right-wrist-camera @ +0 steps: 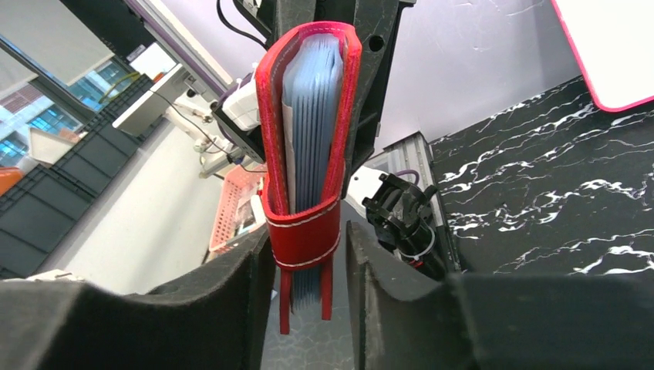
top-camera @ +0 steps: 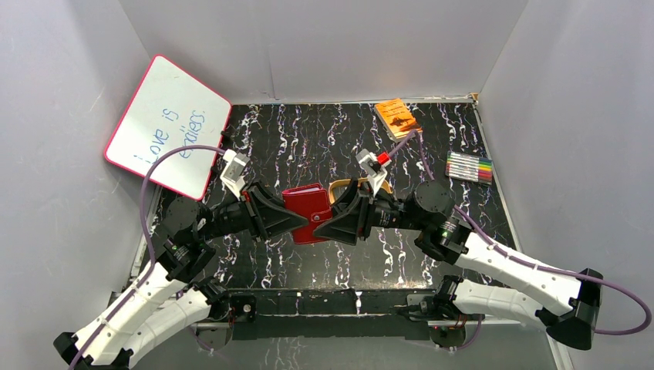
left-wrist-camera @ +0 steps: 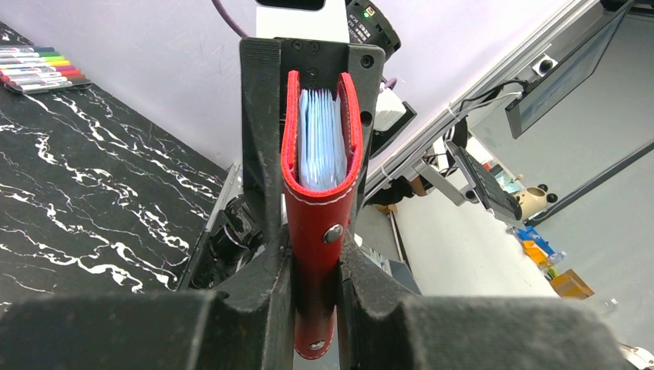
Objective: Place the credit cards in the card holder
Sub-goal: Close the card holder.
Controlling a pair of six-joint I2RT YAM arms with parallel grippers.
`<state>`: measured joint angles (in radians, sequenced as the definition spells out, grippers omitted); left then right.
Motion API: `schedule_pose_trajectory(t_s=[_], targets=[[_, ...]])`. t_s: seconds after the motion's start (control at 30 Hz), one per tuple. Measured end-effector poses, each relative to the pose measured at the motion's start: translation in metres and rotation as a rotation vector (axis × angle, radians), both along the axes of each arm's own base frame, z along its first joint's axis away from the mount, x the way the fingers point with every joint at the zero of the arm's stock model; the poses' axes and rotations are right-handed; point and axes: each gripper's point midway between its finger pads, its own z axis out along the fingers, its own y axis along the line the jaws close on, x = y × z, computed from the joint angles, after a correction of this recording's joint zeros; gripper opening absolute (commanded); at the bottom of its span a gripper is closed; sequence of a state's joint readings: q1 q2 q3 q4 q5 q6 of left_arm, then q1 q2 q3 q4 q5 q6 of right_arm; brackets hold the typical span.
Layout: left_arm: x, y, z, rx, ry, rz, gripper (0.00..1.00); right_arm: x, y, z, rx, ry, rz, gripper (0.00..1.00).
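The card holder is a dark red snap wallet held up off the marbled table between my two grippers. My left gripper is shut on its folded spine, just below the metal stud. My right gripper faces it from the other side. The right fingers straddle the strap end, and a gap shows beside the right finger, so that gripper is open. Pale blue sleeves fill the holder. The credit cards are out of view.
A pink-framed whiteboard leans at the back left. An orange book lies at the back. A pack of markers sits at the right edge. A gold oval tray lies just behind the right gripper.
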<state>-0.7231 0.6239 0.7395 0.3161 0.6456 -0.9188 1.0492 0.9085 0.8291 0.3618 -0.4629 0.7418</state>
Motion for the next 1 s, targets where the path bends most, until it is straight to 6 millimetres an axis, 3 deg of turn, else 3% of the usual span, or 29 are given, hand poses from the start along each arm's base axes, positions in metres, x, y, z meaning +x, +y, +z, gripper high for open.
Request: schedule_pose_trajectory(t_s=[0.17,0.23,0.4,0.63,1.0], targets=[[0.0017,0.0003,-0.0019,0.007,0.003,0.011,0.00,-0.0010,0.0028,0.0004,-0.005,-0.002,0.016,0.24],[0.0016,0.0008,-0.0018,0.007,0.001,0.014,0.00,-0.0010,0.0028,0.0004,-0.005,0.000,0.016,0.25],[0.0018,0.0016,-0.0025,0.009,0.001,0.020,0.00,-0.0009,0.0033,-0.0004,-0.008,0.002,0.017,0.45],[0.0021,0.0034,-0.0013,0.004,0.001,0.032,0.00,-0.0020,0.0016,0.0012,-0.004,-0.003,0.018,0.46],[0.0035,0.0053,0.0014,-0.006,-0.002,0.050,0.00,-0.0022,0.0004,0.0033,0.003,0.003,0.015,0.39]])
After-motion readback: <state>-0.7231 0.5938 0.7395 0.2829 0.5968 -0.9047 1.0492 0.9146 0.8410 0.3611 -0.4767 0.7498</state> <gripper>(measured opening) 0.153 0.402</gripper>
